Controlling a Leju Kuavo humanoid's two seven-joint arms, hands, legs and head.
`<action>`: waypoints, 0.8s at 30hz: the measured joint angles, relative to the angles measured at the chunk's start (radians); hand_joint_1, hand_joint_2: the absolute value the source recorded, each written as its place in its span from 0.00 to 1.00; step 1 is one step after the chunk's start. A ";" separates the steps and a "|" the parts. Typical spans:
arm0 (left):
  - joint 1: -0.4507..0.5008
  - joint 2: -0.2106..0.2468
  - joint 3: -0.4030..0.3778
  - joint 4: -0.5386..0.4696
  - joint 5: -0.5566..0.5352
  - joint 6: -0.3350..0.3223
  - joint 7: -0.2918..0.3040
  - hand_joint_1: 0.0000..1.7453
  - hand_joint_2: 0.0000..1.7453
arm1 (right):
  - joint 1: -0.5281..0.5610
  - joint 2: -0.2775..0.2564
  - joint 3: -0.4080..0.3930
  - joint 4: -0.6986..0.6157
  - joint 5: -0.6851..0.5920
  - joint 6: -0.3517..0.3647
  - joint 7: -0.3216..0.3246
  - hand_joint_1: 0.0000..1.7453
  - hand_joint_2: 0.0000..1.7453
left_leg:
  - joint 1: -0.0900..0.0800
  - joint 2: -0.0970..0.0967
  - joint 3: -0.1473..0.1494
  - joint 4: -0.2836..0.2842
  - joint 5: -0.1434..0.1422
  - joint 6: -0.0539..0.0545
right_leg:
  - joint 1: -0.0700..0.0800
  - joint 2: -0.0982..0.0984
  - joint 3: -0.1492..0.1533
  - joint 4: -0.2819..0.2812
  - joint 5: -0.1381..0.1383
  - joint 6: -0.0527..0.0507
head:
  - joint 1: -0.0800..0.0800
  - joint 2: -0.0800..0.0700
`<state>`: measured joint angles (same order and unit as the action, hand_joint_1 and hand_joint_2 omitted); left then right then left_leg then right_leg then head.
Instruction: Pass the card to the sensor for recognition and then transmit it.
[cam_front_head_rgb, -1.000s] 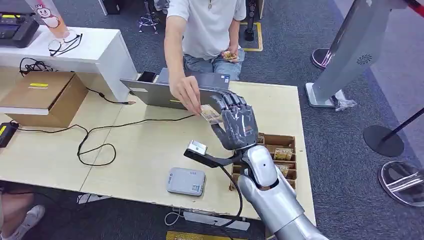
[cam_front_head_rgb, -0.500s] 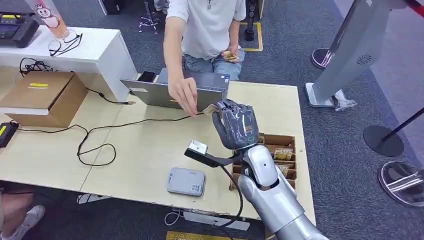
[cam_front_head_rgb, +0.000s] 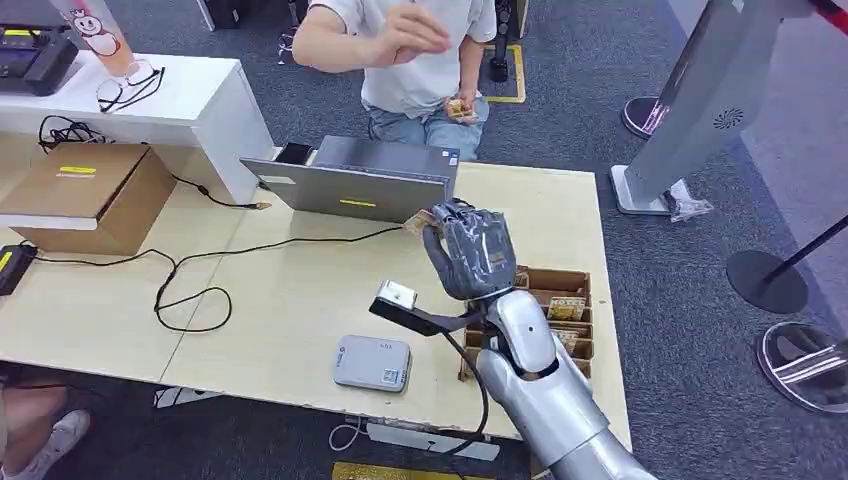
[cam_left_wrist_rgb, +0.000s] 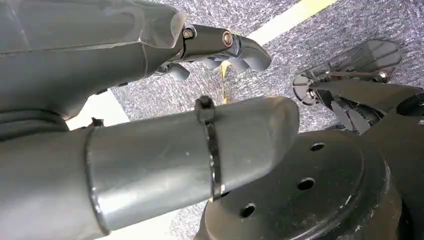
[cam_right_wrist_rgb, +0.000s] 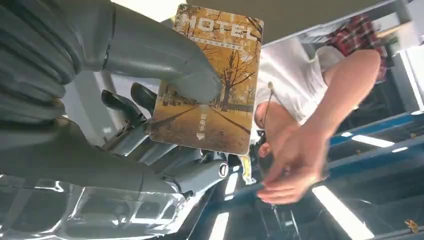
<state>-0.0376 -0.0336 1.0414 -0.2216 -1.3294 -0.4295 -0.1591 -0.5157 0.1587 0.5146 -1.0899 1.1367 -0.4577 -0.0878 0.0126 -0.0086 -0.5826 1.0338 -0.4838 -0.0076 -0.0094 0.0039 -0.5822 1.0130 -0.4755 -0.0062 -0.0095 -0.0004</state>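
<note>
— Golden-brown hotel card (cam_right_wrist_rgb: 210, 80) pinched in right hand (cam_front_head_rgb: 470, 250), thumb pressed on its printed face, darker fingers (cam_right_wrist_rgb: 130, 100) behind. "HOTEL" lettering and an autumn avenue of trees legible in right wrist view.

— Position over the table?

— Raised above wooden table (cam_front_head_rgb: 300, 290), right arm reaching up from 6 o'clock toward 12. Card corner (cam_front_head_rgb: 418, 222) poking out at 10 o'clock of the hand, just beside the grey laptop (cam_front_head_rgb: 350, 185). Touching the laptop or apart: cannot tell.

— Sensor?

— Grey flat reader (cam_front_head_rgb: 372, 362) lying on table at 7 o'clock of the hand, well apart from the card. Small silver-topped device (cam_front_head_rgb: 395, 295) on a black bracket between reader and hand.

— Left hand?

— Left hand (cam_left_wrist_rgb: 220, 47) seen in left wrist view over grey carpet with a yellow line; fingers slightly curled, nothing seen in them. Spread or closed: spread.

— Surroundings?

— Person in white shirt (cam_front_head_rgb: 420, 50) seated at 12 o'clock behind laptop, one hand (cam_front_head_rgb: 415, 30) lifted near chest, other hand holding small cards (cam_front_head_rgb: 460, 108) at lap. Divided cardboard box (cam_front_head_rgb: 560, 300) with more cards at 4 o'clock of the right hand. Black cable (cam_front_head_rgb: 190, 290) looping across table at 9 o'clock. Brown carton (cam_front_head_rgb: 95, 195) at far 9 o'clock.
</note>
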 joint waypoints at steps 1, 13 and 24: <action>0.000 0.000 0.000 0.000 0.000 0.000 0.000 0.00 0.00 | 0.003 0.001 0.000 -0.005 -0.021 0.008 -0.010 1.00 1.00 | 0.000 0.000 0.000 0.000 0.000 0.000 | 0.000 0.000 0.000 0.000 0.000 0.000 | 0.000 0.000; 0.001 0.000 0.000 -0.002 0.007 -0.005 0.000 0.00 0.00 | 0.076 0.003 0.007 -0.128 -0.309 0.215 -0.122 1.00 1.00 | 0.000 0.000 0.000 0.000 0.000 0.000 | 0.000 0.000 0.000 0.000 0.000 0.000 | 0.000 0.000; 0.001 0.000 0.000 -0.003 0.010 -0.010 0.001 0.00 0.00 | 0.116 0.003 0.036 -0.166 -0.421 0.329 -0.136 1.00 1.00 | 0.000 0.000 0.000 0.000 0.000 0.000 | 0.000 0.000 0.000 0.000 0.000 0.000 | 0.000 0.000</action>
<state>-0.0371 -0.0332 1.0414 -0.2251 -1.3191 -0.4391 -0.1579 -0.3999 0.1621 0.5505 -1.2562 0.7160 -0.1286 -0.2239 0.0126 -0.0087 -0.5828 1.0337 -0.4838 -0.0076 -0.0094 0.0038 -0.5823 1.0130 -0.4756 -0.0062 -0.0095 -0.0004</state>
